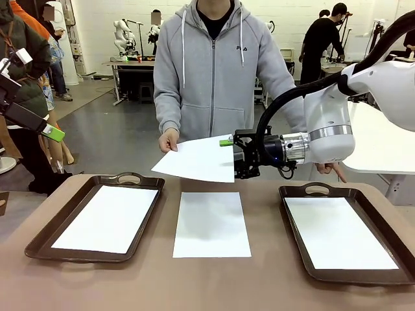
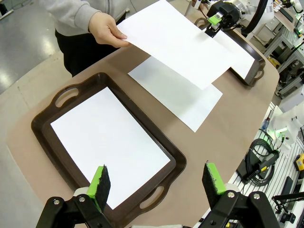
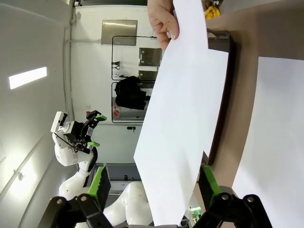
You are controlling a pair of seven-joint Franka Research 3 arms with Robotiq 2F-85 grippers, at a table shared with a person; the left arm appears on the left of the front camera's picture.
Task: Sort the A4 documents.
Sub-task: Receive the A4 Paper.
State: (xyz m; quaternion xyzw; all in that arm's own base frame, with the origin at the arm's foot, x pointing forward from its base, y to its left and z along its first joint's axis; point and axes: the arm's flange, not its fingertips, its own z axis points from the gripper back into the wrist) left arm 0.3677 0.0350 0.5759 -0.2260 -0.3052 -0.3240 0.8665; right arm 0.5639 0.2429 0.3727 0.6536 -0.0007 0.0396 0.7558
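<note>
A person's hand [image 1: 168, 140] holds out one white A4 document [image 1: 198, 159] above the table's far middle. My right gripper [image 1: 235, 159] is at that sheet's right edge, with the fingers open above and below the paper; in the right wrist view the sheet [image 3: 183, 118] passes between the spread green pads [image 3: 99, 183]. Another A4 document [image 1: 211, 223] lies flat on the table's middle. One more sheet [image 1: 107, 217] lies in the left tray and one [image 1: 337, 230] in the right tray. My left gripper [image 2: 156, 183] hovers open and empty above the left tray's near end.
Two dark brown handled trays stand on the tan table, one at the left [image 1: 58, 217] and one at the right [image 1: 292, 227]. The person in a grey hoodie [image 1: 214, 71] stands at the far edge. Bare table lies between the trays and along the front.
</note>
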